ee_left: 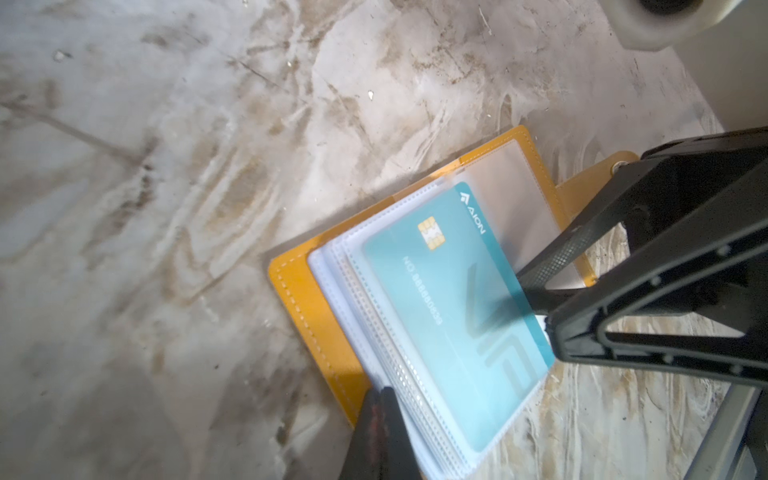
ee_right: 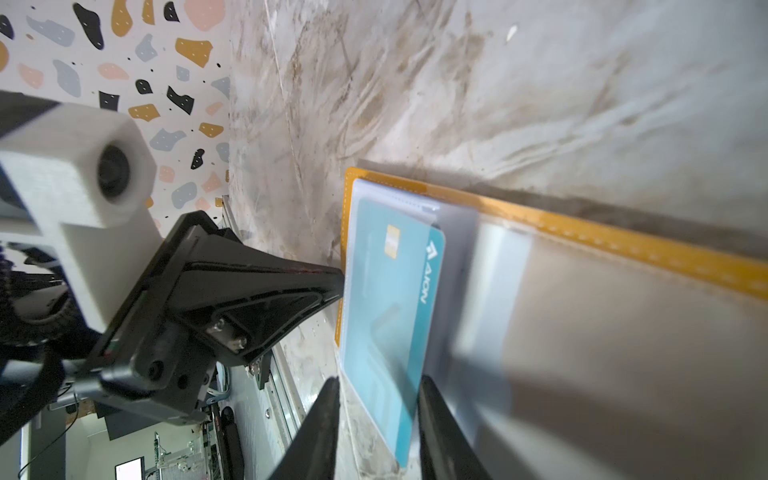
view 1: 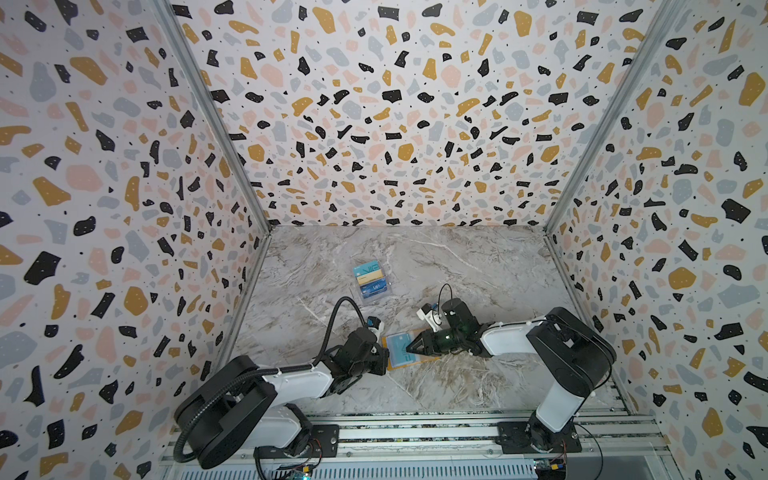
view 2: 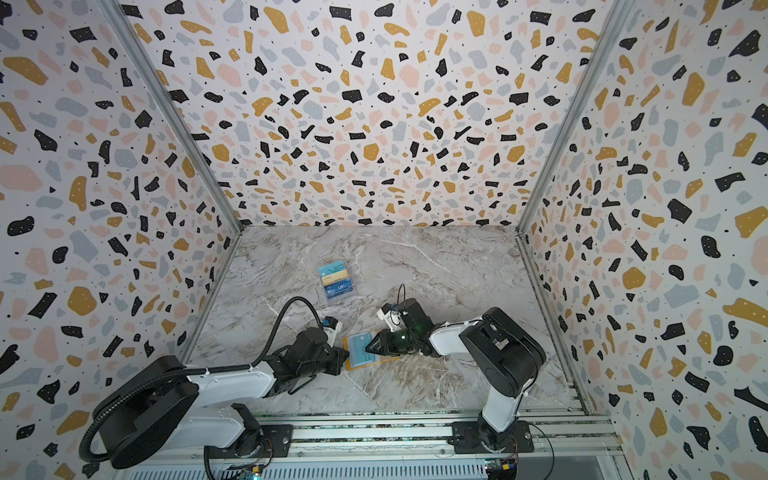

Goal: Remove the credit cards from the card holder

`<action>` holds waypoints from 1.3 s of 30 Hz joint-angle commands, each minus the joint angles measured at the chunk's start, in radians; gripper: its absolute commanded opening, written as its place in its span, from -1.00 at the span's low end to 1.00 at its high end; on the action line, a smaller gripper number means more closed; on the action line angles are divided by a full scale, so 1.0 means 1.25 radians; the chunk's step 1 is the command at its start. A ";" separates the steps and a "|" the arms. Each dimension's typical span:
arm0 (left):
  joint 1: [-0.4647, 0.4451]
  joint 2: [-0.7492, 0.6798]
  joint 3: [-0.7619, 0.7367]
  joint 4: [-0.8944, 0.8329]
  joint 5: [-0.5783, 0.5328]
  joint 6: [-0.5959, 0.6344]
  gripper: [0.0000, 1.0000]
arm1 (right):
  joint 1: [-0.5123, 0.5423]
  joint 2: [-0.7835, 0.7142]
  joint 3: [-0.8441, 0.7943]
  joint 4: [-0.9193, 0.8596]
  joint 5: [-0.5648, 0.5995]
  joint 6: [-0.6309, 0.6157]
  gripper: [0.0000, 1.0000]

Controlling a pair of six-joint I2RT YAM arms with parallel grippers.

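Terrazzo-patterned walls (view 1: 374,104) enclose a marble surface (view 1: 478,270). The card holder (ee_left: 316,316) lies open and flat at lower centre in both top views, between the two arms. The left gripper (ee_right: 337,277), jaws fully closed, bears its tip on the holder's left edge. Judged purpose: to pin the holder against sliding while a card is drawn. The teal VIP card (ee_left: 449,332) sits on the stack of clear sleeves (ee_left: 374,332) and appears partly out, toward the right gripper (ee_right: 378,382). That gripper's jaws stand narrowly apart, straddling the card's end, not visibly clamped. Judged next step: close, then pull away from the pinned side.
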 commanded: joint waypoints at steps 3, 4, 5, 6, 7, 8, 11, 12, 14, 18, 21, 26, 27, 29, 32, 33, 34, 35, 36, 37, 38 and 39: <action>-0.001 0.012 -0.011 0.005 -0.009 0.002 -1.00 | -0.008 -0.002 -0.018 0.102 -0.063 0.048 -0.36; -0.002 0.012 -0.011 0.005 -0.009 0.002 -1.00 | -0.008 0.001 -0.018 0.107 -0.068 0.050 -0.36; -0.001 0.013 -0.013 0.005 -0.009 0.001 -1.00 | -0.008 0.003 -0.017 0.112 -0.073 0.052 -0.36; -0.001 0.011 -0.014 0.006 -0.009 0.001 -1.00 | -0.008 0.004 -0.018 0.115 -0.076 0.054 -0.36; -0.001 0.011 -0.015 0.006 -0.009 0.001 -1.00 | -0.007 0.007 -0.018 0.117 -0.079 0.053 -0.37; -0.002 0.010 -0.016 0.007 -0.009 0.000 -1.00 | -0.008 0.010 -0.017 0.118 -0.081 0.054 -0.37; -0.002 0.008 -0.019 0.009 -0.010 -0.004 -1.00 | -0.007 0.017 -0.013 0.117 -0.087 0.051 -0.37; -0.002 0.008 -0.021 0.009 -0.010 -0.004 -1.00 | -0.005 0.021 -0.012 0.116 -0.089 0.051 -0.37; -0.002 0.007 -0.020 0.011 -0.010 -0.004 -1.00 | -0.002 0.027 -0.008 0.116 -0.091 0.049 -0.37; -0.002 0.007 -0.021 0.013 -0.011 -0.004 -1.00 | 0.008 0.041 0.005 0.106 -0.095 0.044 -0.37; -0.002 0.007 -0.022 0.014 -0.011 -0.004 -1.00 | 0.016 0.050 0.015 0.097 -0.095 0.037 -0.37; -0.002 0.006 -0.023 0.014 -0.011 -0.004 -1.00 | 0.021 0.059 0.025 0.098 -0.094 0.037 -0.37; -0.002 0.006 -0.024 0.014 -0.010 -0.004 -1.00 | 0.021 0.059 0.026 0.098 -0.094 0.037 -0.37; -0.002 0.004 -0.023 0.014 -0.010 -0.005 -1.00 | 0.022 0.062 0.028 0.098 -0.094 0.036 -0.37; -0.002 0.003 -0.024 0.014 -0.011 -0.007 -1.00 | 0.026 0.066 0.034 0.095 -0.087 0.038 -0.37; -0.002 0.003 -0.024 0.013 -0.011 -0.007 -1.00 | 0.027 0.068 0.037 0.091 -0.084 0.036 -0.37; -0.002 0.002 -0.024 0.013 -0.011 -0.008 -1.00 | 0.028 0.068 0.039 0.087 -0.082 0.034 -0.37; -0.001 0.003 -0.024 0.013 -0.013 -0.007 -1.00 | 0.030 0.070 0.043 0.082 -0.079 0.032 -0.37; -0.002 0.003 -0.024 0.012 -0.013 -0.007 -1.00 | 0.033 0.069 0.047 0.070 -0.075 0.026 -0.37; -0.002 0.003 -0.024 0.012 -0.014 -0.007 -1.00 | 0.034 0.068 0.052 0.052 -0.067 0.017 -0.37; -0.002 0.003 -0.024 0.011 -0.015 -0.008 -1.00 | 0.037 0.064 0.064 0.010 -0.050 -0.003 -0.37; -0.002 0.003 -0.024 0.011 -0.016 -0.009 -1.00 | 0.040 0.059 0.077 -0.035 -0.027 -0.030 -0.37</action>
